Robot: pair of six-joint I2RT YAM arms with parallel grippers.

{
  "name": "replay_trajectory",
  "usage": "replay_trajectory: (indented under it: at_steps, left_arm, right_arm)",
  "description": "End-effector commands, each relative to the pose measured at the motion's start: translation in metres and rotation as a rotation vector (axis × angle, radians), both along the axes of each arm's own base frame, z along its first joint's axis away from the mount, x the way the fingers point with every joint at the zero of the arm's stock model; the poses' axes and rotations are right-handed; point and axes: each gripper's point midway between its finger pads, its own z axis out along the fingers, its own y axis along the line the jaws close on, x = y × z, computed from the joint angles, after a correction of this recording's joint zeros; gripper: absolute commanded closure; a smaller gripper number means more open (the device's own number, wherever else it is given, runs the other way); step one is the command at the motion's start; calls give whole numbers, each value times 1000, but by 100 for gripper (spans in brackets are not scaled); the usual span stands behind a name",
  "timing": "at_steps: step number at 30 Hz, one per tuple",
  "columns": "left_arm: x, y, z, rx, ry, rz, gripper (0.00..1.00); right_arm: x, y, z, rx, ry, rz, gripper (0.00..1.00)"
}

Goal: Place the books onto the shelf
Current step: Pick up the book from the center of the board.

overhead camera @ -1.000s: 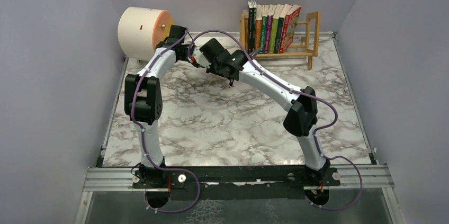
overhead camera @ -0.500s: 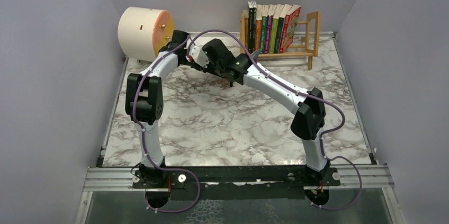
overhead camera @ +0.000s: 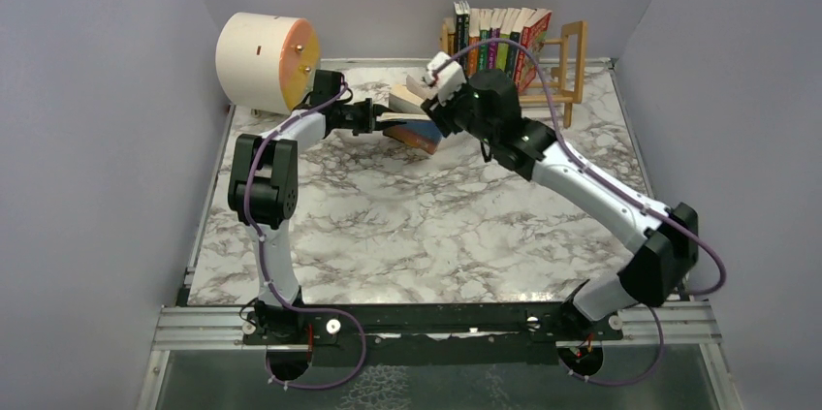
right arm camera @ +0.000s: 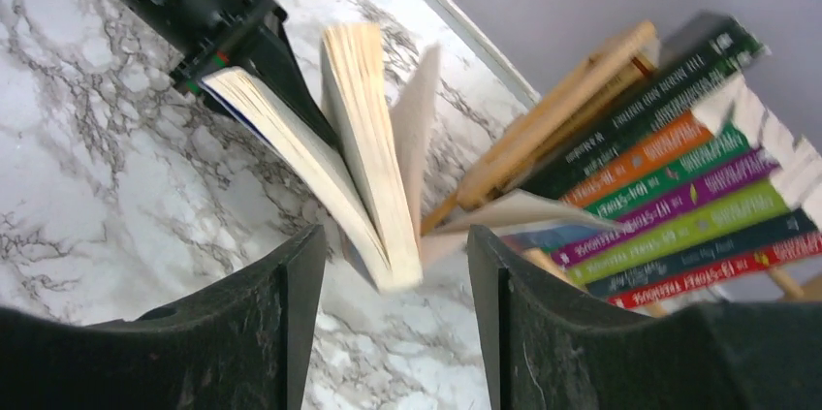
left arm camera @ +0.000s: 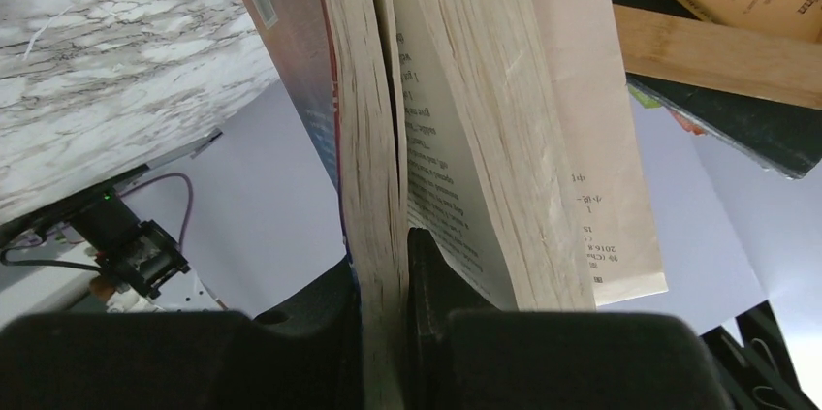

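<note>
Presently: left gripper (overhead camera: pixel 373 117) is clenched on the held book (overhead camera: pixel 409 100), which sits off the marble table (overhead camera: pixel 407 226), between the cream cylinder (overhead camera: pixel 254 59) and the shelf (overhead camera: pixel 574 56).

- Left wrist view: the fingers (left arm camera: pixel 431 284) pinch only one cover and a thin sheaf of pages. The rest of the block has fanned away to one side, printed pages showing.
- Book hangs open, pale page edges splayed (a blue and red cover droops on the underside in the top view).
- Right gripper (right arm camera: pixel 393 265) is released. Its two dark fingers stand either side of the book's free end with a gap on each side, touching nothing that I can make out.
- Right arm reaches in from the right, wrist just in front of the shelf's left end.
- Shelved books (overhead camera: pixel 496 42): a row standing upright with a slight lean, at the left part of the rack. The right wrist view shows dark green, orange, green, purple and red spines.
- Shelf stands at the far edge of the table, near the back wall.
- Held book is just beside the shelf, not in it.
</note>
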Motion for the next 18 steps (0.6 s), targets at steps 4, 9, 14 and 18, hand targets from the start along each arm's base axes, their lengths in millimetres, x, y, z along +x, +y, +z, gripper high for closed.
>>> replay_trajectory:
  at_steps: [4, 9, 14, 18]
  left_arm:
    - [2, 6, 59, -116, -93, 0, 100]
    - [5, 8, 60, -134, -86, -5, 100]
    - [9, 13, 62, -142, -89, -5, 100]
    - [10, 14, 61, -144, -89, -11, 100]
  right_arm:
    - [-16, -24, 11, 335, -50, 56, 45]
    - [-18, -38, -28, 394, 2, 98, 40]
    - [-11, -46, -66, 409, 56, 145, 35]
    - [-8, -45, -90, 411, 95, 214, 34]
